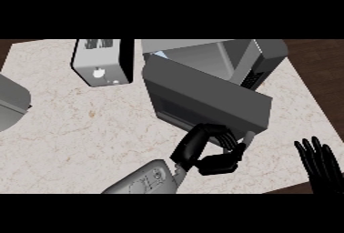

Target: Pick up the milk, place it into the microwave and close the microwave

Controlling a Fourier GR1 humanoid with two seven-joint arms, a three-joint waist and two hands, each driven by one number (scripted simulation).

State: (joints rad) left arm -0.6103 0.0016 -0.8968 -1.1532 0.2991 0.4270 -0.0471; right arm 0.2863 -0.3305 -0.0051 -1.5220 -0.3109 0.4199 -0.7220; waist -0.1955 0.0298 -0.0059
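The microwave [259,57] stands at the back right of the counter with its door [208,98] swung out toward me, partly across the cavity [201,57]. A pale corner of the milk shows inside the cavity, above the door's left end; the rest is hidden by the door. My left hand [201,148] is at the door's near lower edge, its relaxed fingers [228,136] touching the door and holding nothing. My right hand [319,164] rests open at the lower right edge, fingers up.
A grey toaster-like appliance [101,61] stands at the back, left of the microwave. A rounded grey object [10,104] juts in from the left edge. The marble counter [87,132] ends in dark wood at the right.
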